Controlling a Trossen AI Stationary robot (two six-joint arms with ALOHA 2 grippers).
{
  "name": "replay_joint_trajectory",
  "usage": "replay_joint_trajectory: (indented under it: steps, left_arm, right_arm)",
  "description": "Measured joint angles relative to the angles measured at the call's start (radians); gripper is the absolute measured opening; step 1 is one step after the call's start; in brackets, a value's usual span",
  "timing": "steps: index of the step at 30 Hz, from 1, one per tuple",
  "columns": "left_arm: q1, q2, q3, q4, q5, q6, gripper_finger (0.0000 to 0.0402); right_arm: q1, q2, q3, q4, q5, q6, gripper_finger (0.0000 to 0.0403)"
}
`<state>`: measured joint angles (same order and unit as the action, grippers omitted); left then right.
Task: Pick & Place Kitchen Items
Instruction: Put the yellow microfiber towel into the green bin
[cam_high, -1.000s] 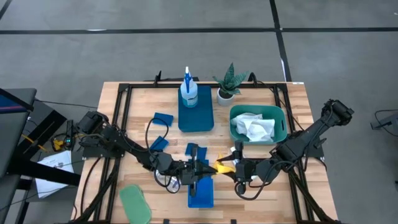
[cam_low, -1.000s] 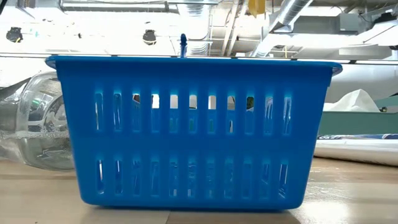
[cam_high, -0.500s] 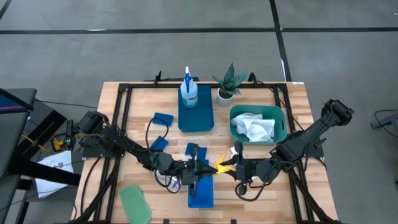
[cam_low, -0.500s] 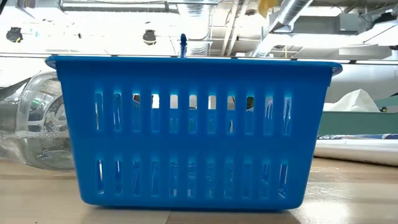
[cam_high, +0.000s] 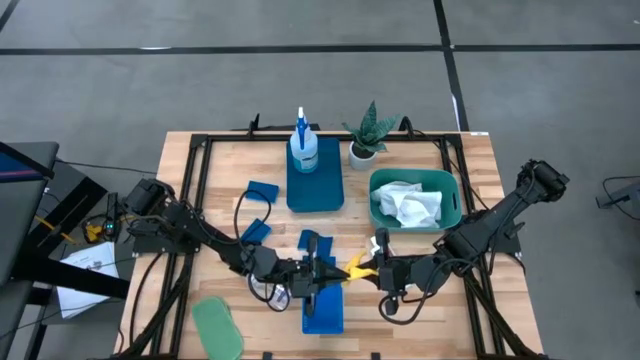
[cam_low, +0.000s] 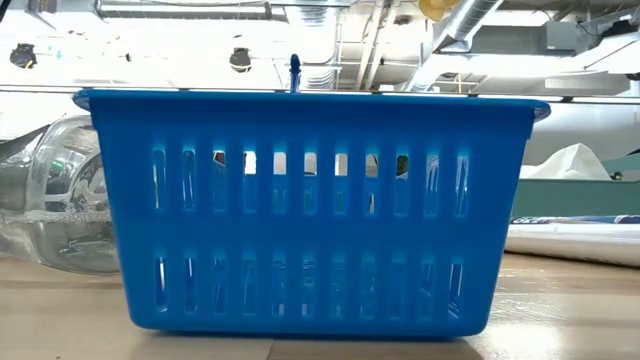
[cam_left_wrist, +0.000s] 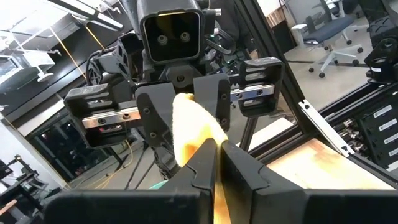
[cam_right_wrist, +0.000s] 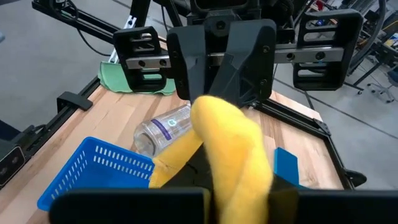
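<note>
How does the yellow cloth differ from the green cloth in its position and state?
The yellow cloth is off the table, gripped at once by the left pincer and the right pincer; the green cloth lies on the table, untouched. The yellow one is bunched and stretched between the arms; the green one lies spread out near the table's corner. Both are soft cloths.

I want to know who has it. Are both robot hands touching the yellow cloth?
Touching. In both wrist views the left gripper and the right gripper are each shut on the yellow cloth.
</note>
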<state>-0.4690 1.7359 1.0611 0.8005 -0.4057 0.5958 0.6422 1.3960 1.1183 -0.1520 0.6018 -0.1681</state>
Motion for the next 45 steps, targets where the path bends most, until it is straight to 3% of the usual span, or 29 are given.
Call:
replay_joint_trajectory:
  steps: [9,18,23,27,40,45]
  left_arm:
    - [-0.001,0.0,0.0,0.0,-0.046,-0.002,0.0053]
    - [0.0,0.0,0.0,-0.025,-0.106,0.001,0.0137]
    - [-0.004,-0.009,0.0,-0.062,-0.249,0.046,0.0184]
    - [-0.009,-0.044,0.0,-0.146,-0.286,0.049,0.0206]
    - [-0.047,-0.292,-0.015,-0.656,-0.287,-0.176,0.0201]
    - [-0.057,-0.412,-0.106,-0.702,-0.31,-0.241,0.0183]
  right_arm:
    - [0.0,0.0,0.0,-0.001,0.001,0.0,0.0003]
    - [0.0,0.0,0.0,-0.002,0.014,0.002,0.0001]
    - [0.006,0.0,0.0,-0.013,0.051,0.003,0.0001]
    - [0.011,0.0,0.0,-0.02,0.075,0.01,0.0001]
    - [0.012,0.0,0.0,-0.038,0.176,0.037,0.0]
    - [0.012,0.0,0.0,-0.058,0.2,0.061,0.0001]
